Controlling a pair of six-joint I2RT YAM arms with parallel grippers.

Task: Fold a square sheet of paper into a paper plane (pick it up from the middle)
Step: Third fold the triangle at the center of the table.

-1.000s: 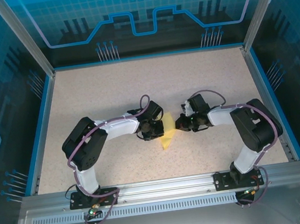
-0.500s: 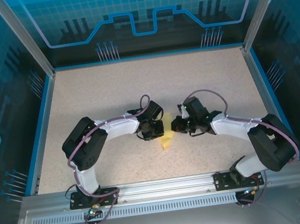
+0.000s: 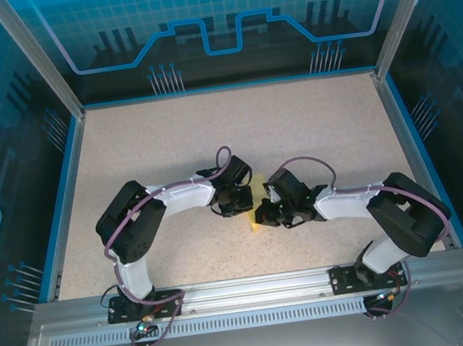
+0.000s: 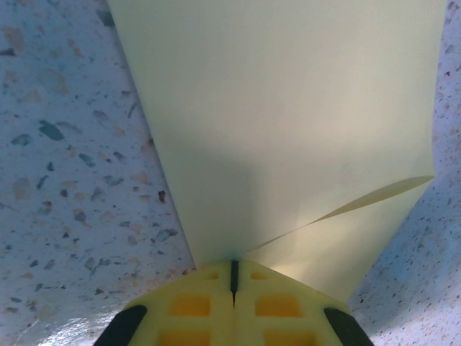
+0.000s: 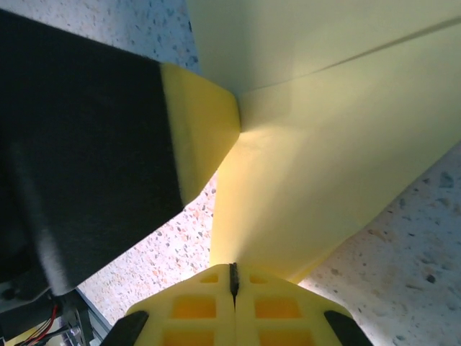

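a speckled beige table [image 3: 167,139] sits inside a blue-lit enclosure with clear framed walls, and both arms reach in to meet near its middle. the left gripper [image 4: 232,277] has its jaws pressed together to a thin seam. the square sheet of paper [image 4: 288,108] runs straight out from that seam, so it looks pinched at an edge rather than merely touched. the right gripper [image 5: 232,277] is closed the same way on the sheet from the opposite side, and its wrist view catches one of the left arm's fingers [image 5: 198,133] nipping the paper just ahead. outward from the two pinches the pale yellow sheet spreads over the table with a raised flap and a straight crease slanting across it, so a fold is begun but there is no dart shape yet. from above the paper is a narrow sliver between the two wrists, its length running from the far side toward the near edge, with the right gripper slightly nearer the bases. neither arm is closer, since both hold it. the next fold probably turns on keeping that crease taut between the grips.
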